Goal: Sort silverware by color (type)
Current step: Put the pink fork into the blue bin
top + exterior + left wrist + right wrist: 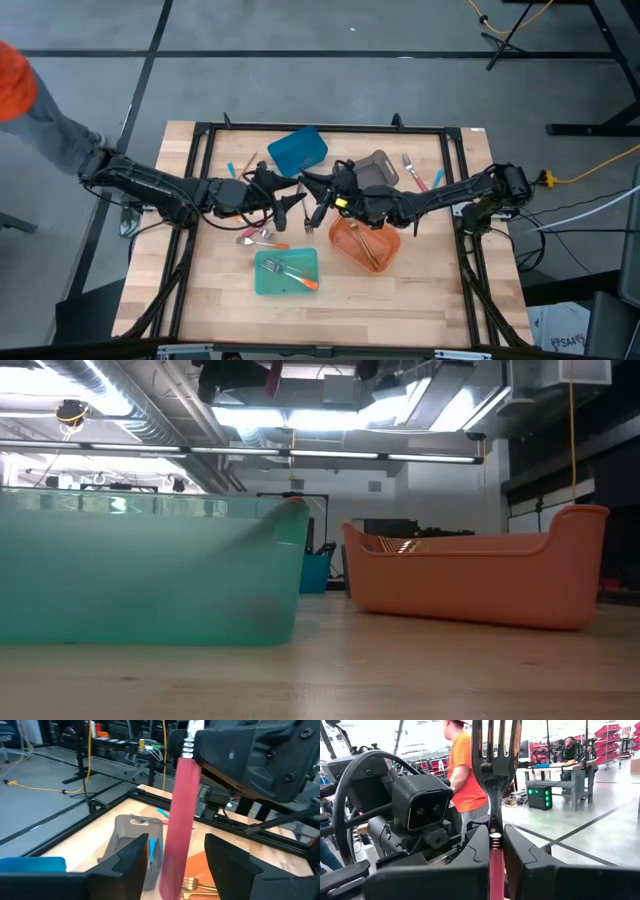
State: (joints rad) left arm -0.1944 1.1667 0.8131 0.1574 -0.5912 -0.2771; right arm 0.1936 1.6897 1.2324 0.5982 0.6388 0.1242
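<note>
High view, frame centre: right gripper (312, 214) clamps a pink-handled fork (310, 224) between blue bin (297, 149) and teal bin (286, 272); left gripper (292, 204) gapes beside it. Right wrist view alone shows its tines upright.

Low view: teal bin (150, 570) blurred, cut off at left edge. Right wrist view: pink-handled fork (495, 775) tines cut off at top edge.

1. Both arms are dark, almost black, built of chunky jointed segments, with black cables looping beside them.
2. The left gripper (297, 201) ends in two broad, angular black fingers (129, 862).
3. The right gripper (322, 207) shows a small yellow marking near its wrist.
4. On the left wrist sits a boxy black camera housing with twin lenses, ringed by a thick black cable loop.
</note>
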